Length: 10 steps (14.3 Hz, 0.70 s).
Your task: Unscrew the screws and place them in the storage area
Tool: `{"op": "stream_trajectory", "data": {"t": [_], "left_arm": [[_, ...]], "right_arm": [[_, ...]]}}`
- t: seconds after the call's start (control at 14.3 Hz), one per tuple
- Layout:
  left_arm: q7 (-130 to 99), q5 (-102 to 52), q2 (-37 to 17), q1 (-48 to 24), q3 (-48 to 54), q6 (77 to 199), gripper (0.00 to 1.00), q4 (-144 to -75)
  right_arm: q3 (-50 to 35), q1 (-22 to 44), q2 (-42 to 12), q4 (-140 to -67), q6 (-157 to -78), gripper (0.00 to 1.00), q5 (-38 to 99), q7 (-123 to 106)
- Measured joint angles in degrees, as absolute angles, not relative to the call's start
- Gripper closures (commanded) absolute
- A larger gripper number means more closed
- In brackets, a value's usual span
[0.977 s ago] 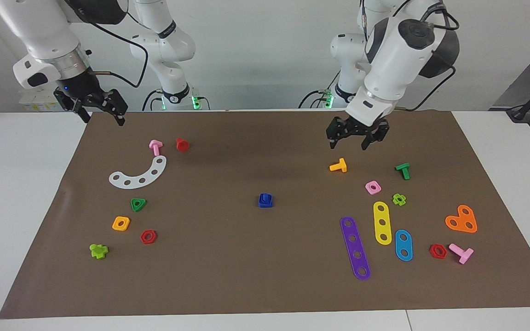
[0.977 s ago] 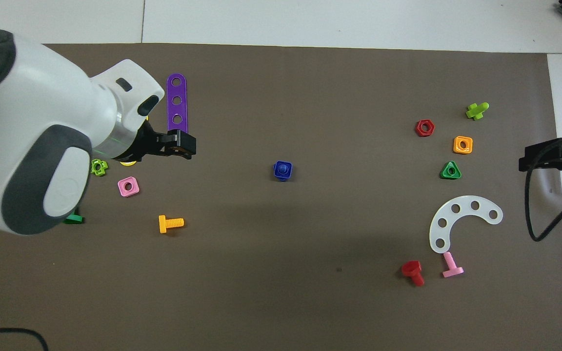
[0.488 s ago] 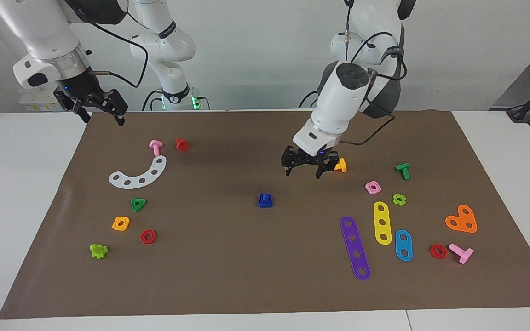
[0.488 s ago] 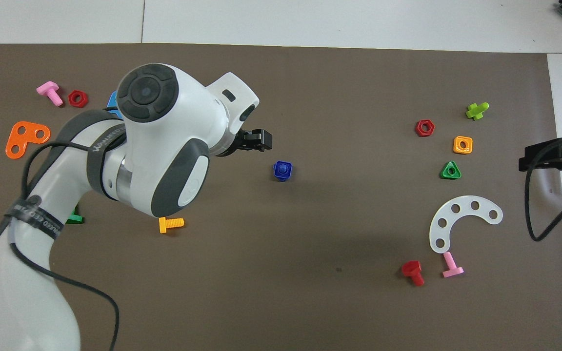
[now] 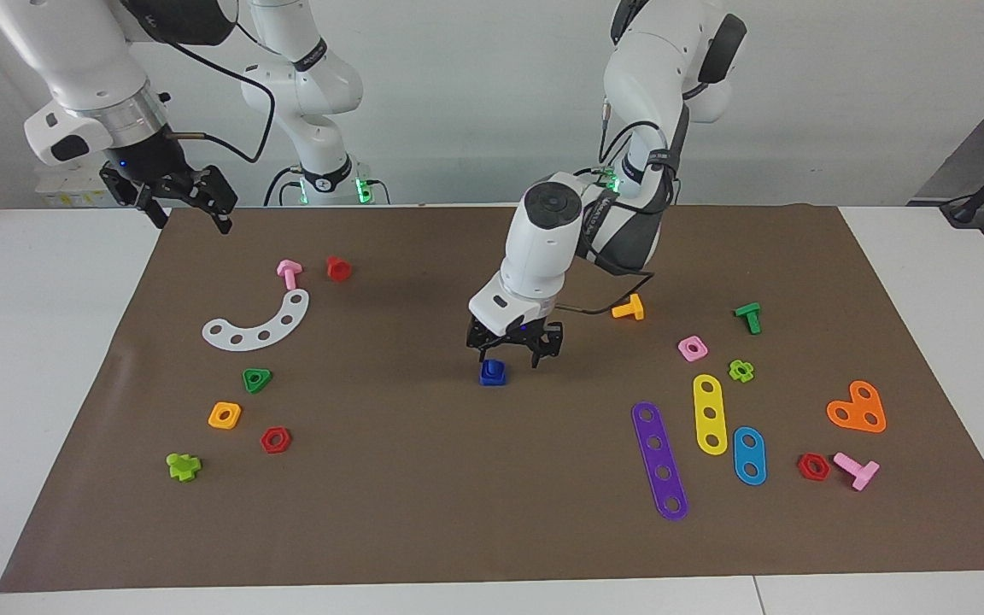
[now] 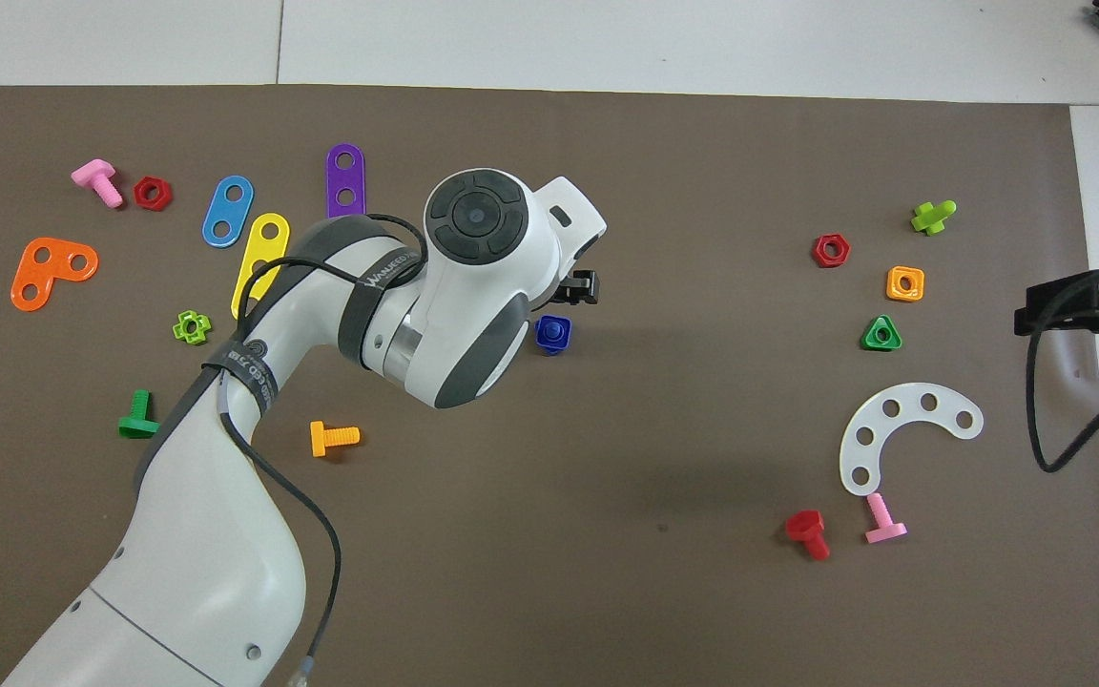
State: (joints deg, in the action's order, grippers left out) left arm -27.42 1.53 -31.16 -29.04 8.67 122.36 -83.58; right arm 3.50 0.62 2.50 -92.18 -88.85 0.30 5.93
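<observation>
Left claw (image 5: 515,352) swung in from mat's 3 o'clock end, now spread just above blue screw (image 5: 493,372); grasp next. Right claw (image 5: 174,198) waits, released.

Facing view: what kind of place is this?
Probably a robotics lab bench: two white arms mounted at a white table, a brown paper mat over it, strewn with toy parts like the blue bolt.

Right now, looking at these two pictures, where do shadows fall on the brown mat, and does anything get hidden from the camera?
Facing view: a soft, dim shadow band lies across the brown mat nearer the robots, and the left gripper darkens the mat just by the blue screw. Overhead view: a faint shadow patch spreads nearer the robots than the screw, and the left arm's white body hides most of its gripper and part of the purple strip.
</observation>
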Motion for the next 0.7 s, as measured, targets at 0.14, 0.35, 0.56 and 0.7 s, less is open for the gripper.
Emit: {"op": "stream_trajectory", "data": {"t": [0.14,0.35,0.56,0.7], "left_arm": [[-27.41,2.64,-31.78,-29.08,8.67,123.01,0.09,-83.63],[-27.38,3.85,-32.05,-29.39,8.67,124.2,0.1,-85.24],[-27.38,4.07,-32.44,-30.52,8.7,125.91,0.12,-86.92],[-27.38,4.2,-32.8,-31.1,8.66,126.49,0.13,-87.17]], "right_arm": [[3.5,0.62,2.5,-92.18,-88.85,0.0,0.3,5.93],[3.5,0.62,2.5,-92.18,-88.85,0.0,0.3,5.93],[3.5,0.62,2.5,-92.18,-88.85,0.0,0.3,5.93],[3.5,0.62,2.5,-92.18,-88.85,0.0,0.3,5.93]]}}
